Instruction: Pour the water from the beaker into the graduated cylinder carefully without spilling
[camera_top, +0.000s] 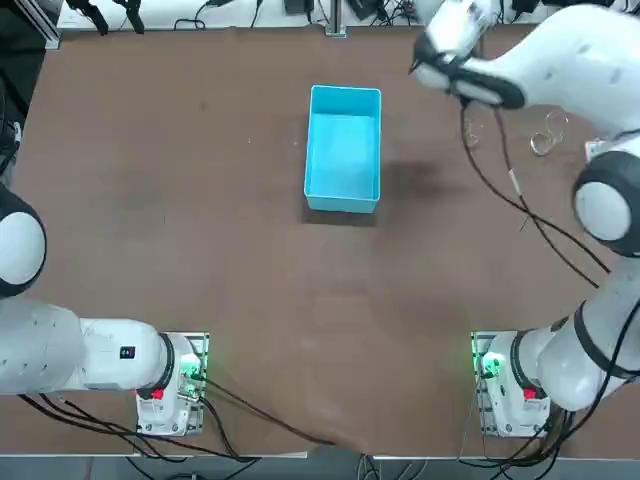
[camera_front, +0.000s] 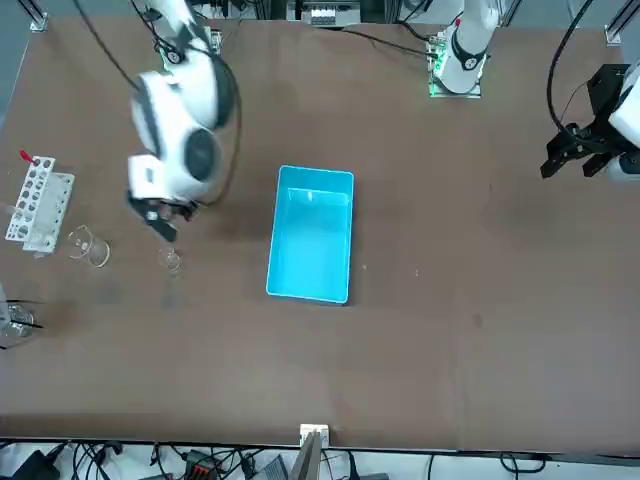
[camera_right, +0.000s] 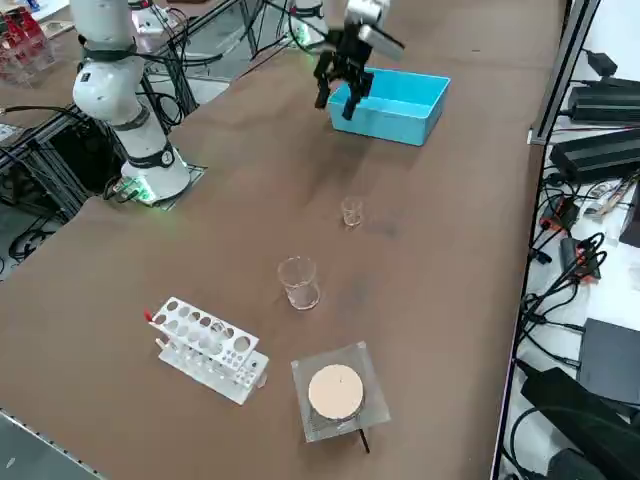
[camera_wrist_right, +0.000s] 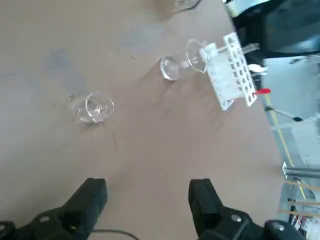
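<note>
Brown table (camera_right: 250, 180), tiny clear beaker (camera_right: 351, 212)

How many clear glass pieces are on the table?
3: a tiny clear glass beaker nearest the blue bin, a wider clear glass cup further out, a glass burner under a pale-centred gauze beside the white rack. None seems hidden. Right gripper hovers near the bin, jaws open.

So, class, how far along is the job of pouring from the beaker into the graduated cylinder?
Done: nothing yet. The beaker stands on the table, apart from the graduated cylinder. In hand: the right claw hangs open and empty above the table, by the blue bin. Left: grasp the beaker, carry it over and pour.
</note>
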